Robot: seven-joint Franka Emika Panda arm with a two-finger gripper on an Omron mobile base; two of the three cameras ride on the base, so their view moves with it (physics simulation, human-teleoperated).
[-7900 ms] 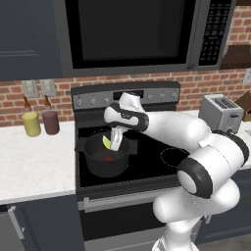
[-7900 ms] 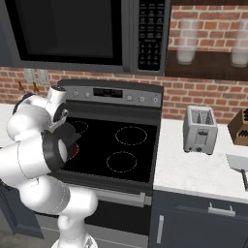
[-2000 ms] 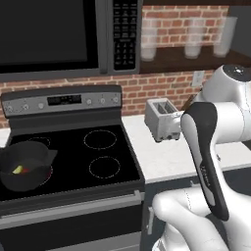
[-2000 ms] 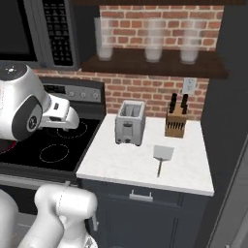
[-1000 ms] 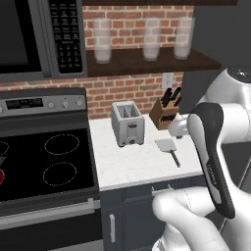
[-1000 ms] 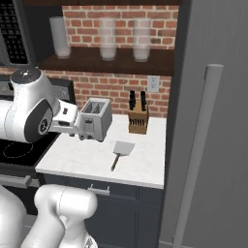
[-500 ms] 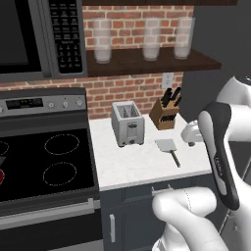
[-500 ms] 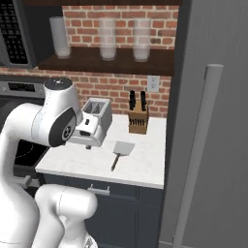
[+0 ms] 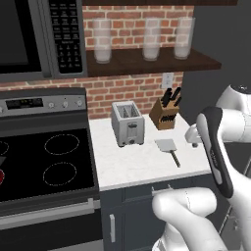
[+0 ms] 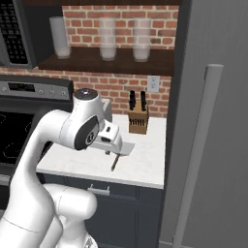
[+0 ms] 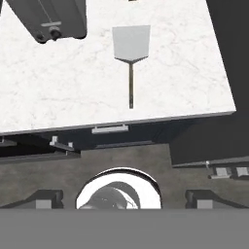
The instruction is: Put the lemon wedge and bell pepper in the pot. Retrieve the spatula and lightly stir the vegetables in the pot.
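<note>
White marble counter (image 9: 132, 169) is stretching beside the stove; the spatula (image 9: 168, 149) is lying at the toaster's (image 9: 127, 123) four o'clock. Looking down my hand (image 11: 124, 199), fingers spread and empty, the spatula (image 11: 130, 53) is lying at twelve o'clock.

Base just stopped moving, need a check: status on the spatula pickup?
Gripper open, empty, above counter edge. Spatula flat on white counter, untouched. Toaster off to one side, not blocking.

No lettering can be read; the microwave (image 9: 68, 37) keypad marks are blurred
</note>
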